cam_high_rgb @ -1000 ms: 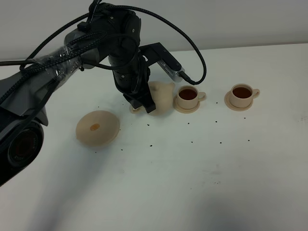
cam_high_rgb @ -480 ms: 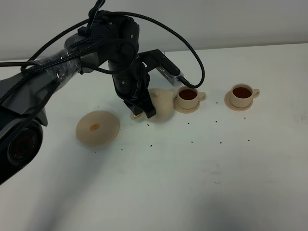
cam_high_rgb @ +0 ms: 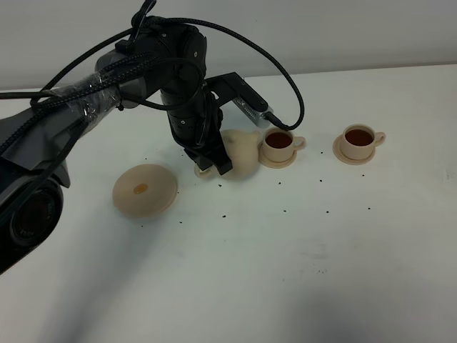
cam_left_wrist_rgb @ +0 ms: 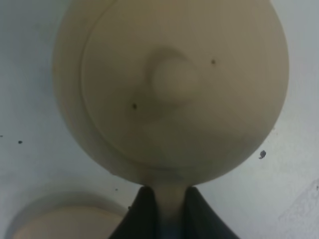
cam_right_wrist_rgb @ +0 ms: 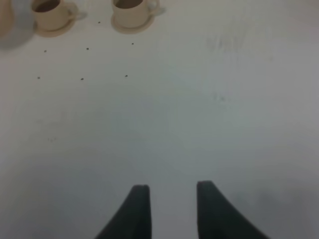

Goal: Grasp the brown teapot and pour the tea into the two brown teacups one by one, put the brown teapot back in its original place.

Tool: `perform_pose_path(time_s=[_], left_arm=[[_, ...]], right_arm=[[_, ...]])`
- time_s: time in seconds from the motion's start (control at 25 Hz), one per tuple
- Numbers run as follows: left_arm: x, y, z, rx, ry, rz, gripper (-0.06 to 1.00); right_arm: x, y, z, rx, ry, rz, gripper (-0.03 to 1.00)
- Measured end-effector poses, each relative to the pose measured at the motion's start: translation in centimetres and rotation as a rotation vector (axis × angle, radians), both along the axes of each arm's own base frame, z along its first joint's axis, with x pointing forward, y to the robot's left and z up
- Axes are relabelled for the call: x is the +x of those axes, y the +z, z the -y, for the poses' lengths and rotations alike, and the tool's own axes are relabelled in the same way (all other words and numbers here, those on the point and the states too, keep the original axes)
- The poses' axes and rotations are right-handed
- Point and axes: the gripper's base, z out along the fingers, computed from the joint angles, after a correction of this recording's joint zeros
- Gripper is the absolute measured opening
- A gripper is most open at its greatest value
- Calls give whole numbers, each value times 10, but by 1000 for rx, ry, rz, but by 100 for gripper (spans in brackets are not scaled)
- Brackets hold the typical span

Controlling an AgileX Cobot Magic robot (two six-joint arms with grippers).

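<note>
STEP: pouring done, both cups (cam_high_rgb: pixel 279 141) (cam_high_rgb: pixel 358 138) full | Left end effector (cam_left_wrist_rgb: pixel 168 209) clamped on teapot (cam_left_wrist_rgb: pixel 172 87) handle | NEXT: carry teapot to large saucer (cam_high_rgb: pixel 145 189) beside end effector, release | Right end effector (cam_right_wrist_rgb: pixel 169 204) apart, idle

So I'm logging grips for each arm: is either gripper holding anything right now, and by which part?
The left gripper is shut on the brown teapot, pinching its loop handle. The right gripper is open and holds nothing.

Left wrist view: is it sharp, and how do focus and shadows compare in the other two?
Left wrist: soft, the brown teapot fills the frame, lid knob blurred. Exterior high: crisp, with a broad soft arm shadow on the table. Right wrist: mildly soft, the two brown teacups hazy.
</note>
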Motion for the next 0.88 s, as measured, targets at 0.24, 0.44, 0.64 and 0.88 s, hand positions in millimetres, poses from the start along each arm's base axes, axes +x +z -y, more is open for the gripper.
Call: perform_pose_path(time_s=[0.24, 0.44, 0.64, 0.88], left_arm=[[-1, 3, -8, -7, 109, -48, 12], [4, 22, -34, -46, 220, -31, 12], [-3, 36, -64, -48, 329, -37, 12], [-28, 26, -94, -23, 490, -94, 12]], right_arm=[[0, 0, 0, 0, 0, 0, 24], [0, 0, 0, 0, 0, 0, 24], [0, 0, 0, 0, 0, 0, 24], [0, 0, 0, 0, 0, 0, 24]])
